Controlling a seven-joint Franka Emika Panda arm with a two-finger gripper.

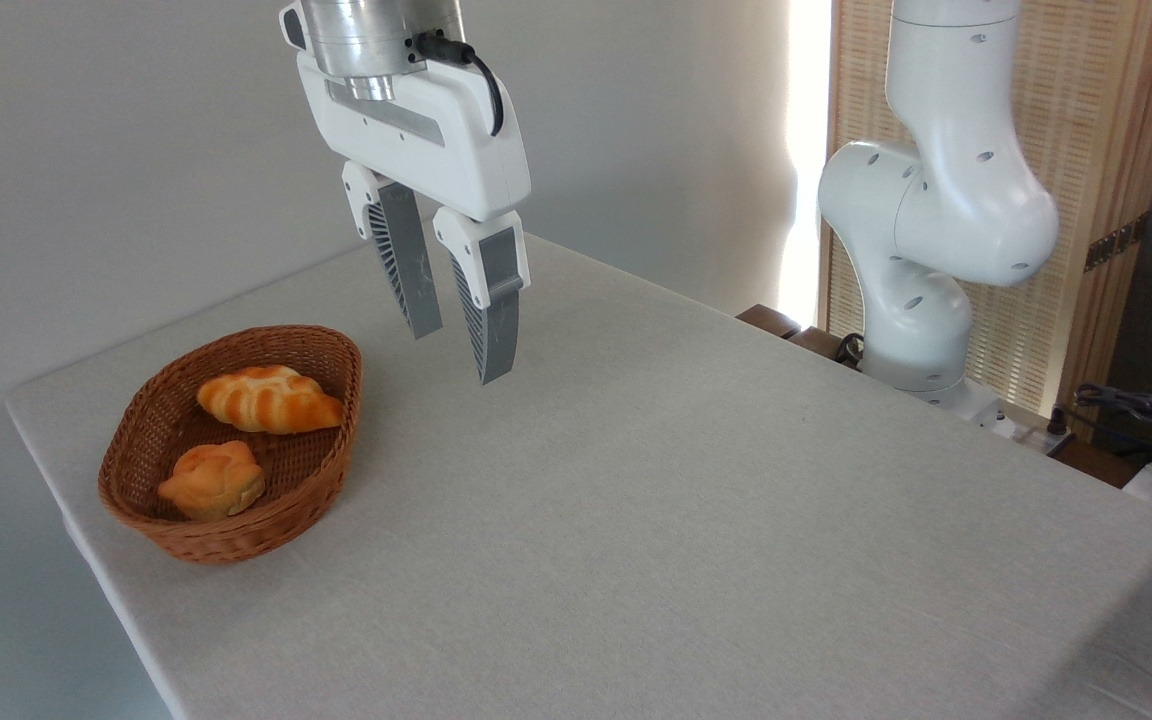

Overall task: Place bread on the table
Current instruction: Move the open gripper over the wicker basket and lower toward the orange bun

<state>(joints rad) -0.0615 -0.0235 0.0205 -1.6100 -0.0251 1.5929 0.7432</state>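
The bread, a small knotted golden-orange bun, lies in the near end of a brown wicker basket at the left of the table. My gripper hangs open above the cloth, up and to the right of the basket, well apart from the bun. Nothing sits between its grey ribbed fingers.
A longer braided loaf with pale stripes lies in the basket's far end. The arm's white base rises beyond the table's right back edge. Cables lie at the far right. A wall runs behind the table.
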